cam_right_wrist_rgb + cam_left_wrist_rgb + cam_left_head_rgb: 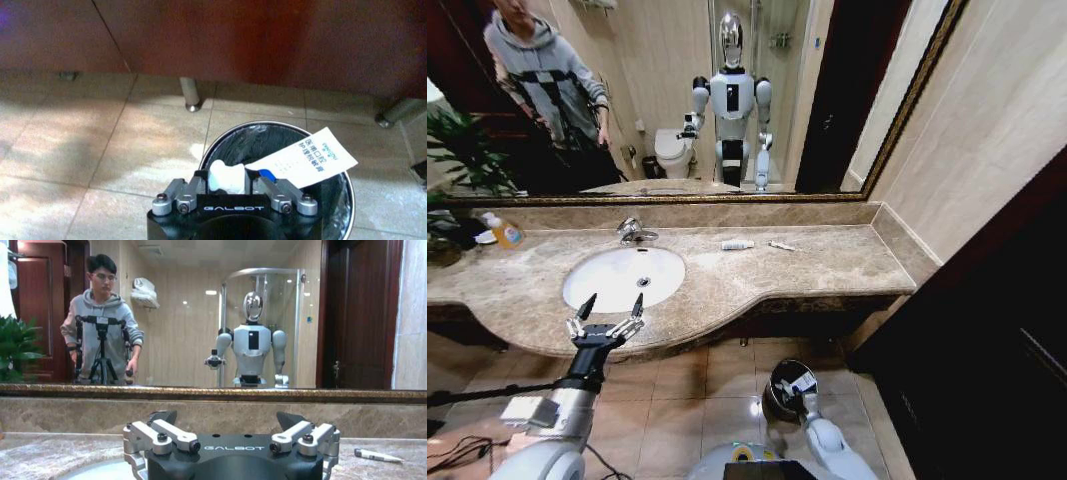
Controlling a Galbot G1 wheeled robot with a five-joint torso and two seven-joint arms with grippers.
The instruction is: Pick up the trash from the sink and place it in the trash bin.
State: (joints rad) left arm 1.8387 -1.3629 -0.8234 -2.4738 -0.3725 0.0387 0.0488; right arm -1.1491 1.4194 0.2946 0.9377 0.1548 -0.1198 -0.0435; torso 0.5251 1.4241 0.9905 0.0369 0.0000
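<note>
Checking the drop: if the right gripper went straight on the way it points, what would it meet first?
Probably the trash bin: the right gripper, holding a white packet, points down into its open mouth, though depth is unclear.

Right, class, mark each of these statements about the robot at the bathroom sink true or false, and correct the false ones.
1. The right gripper hangs over the trash bin holding a white packet. True.
2. The left gripper grips a tube. False: its fingers are spread and hold nothing, at the front edge of the sink.
3. Two small white items lie on the countertop beside the basin. True.
4. The trash bin stands on the countertop. False: it stands on the tiled floor.
5. The orange-yellow bottle lies in the basin. False: it stands on the countertop at the far left.
</note>
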